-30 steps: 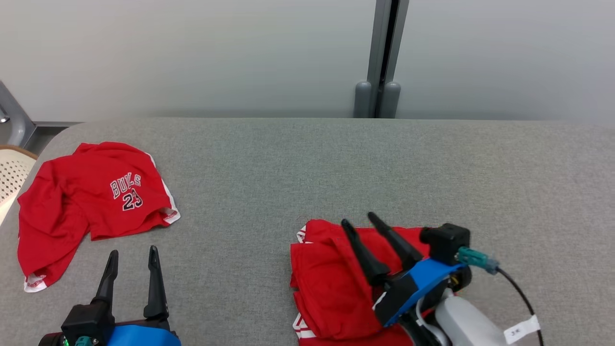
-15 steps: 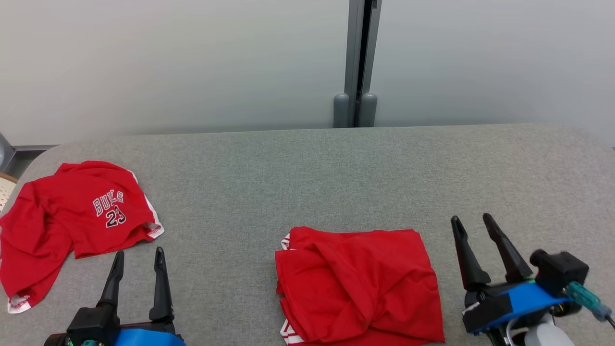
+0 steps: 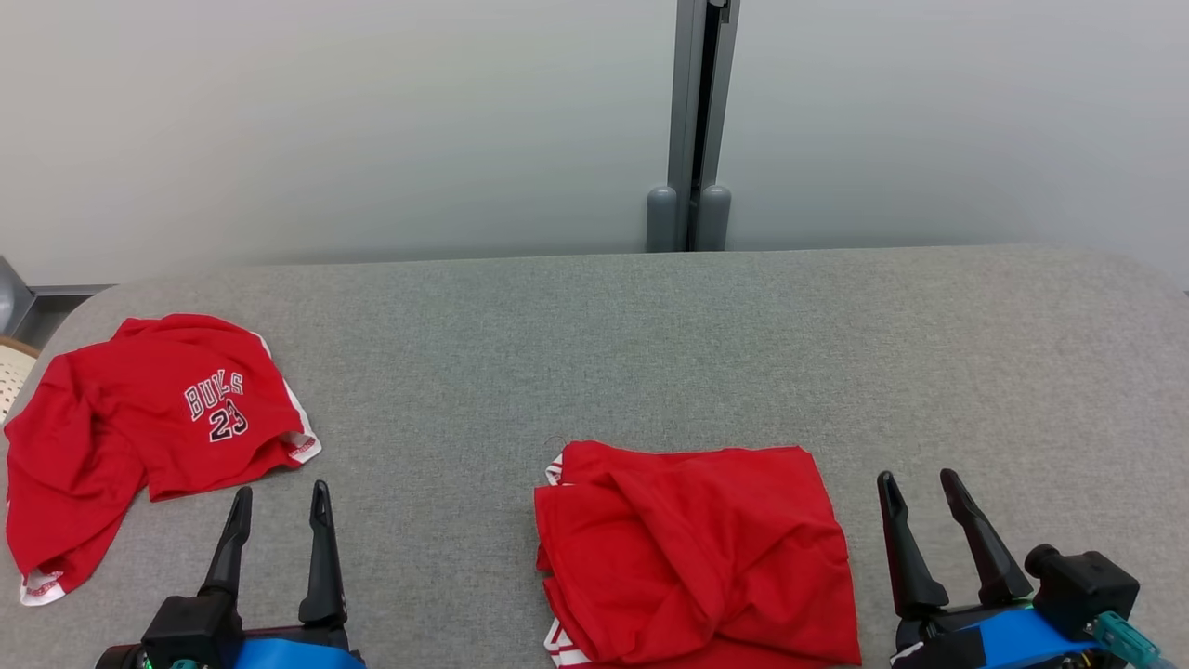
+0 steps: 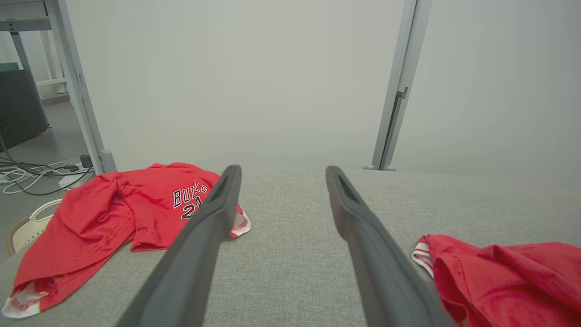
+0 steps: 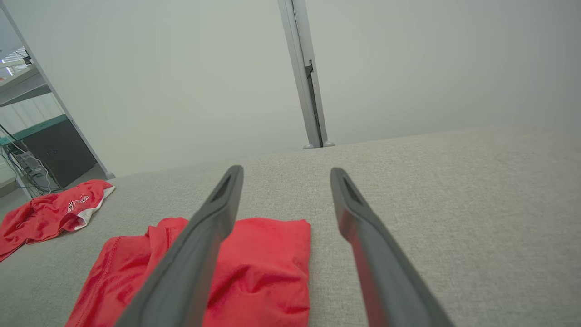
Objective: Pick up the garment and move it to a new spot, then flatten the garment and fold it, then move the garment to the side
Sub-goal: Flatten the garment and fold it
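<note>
Garment (image 3: 692, 557) folded; jersey (image 3: 139, 418) "BULLS 23"

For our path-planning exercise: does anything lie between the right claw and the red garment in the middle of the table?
Nothing visible does. Only bare grey table separates the right claw from the middle red garment; the Bulls jersey lies far to the left.
</note>
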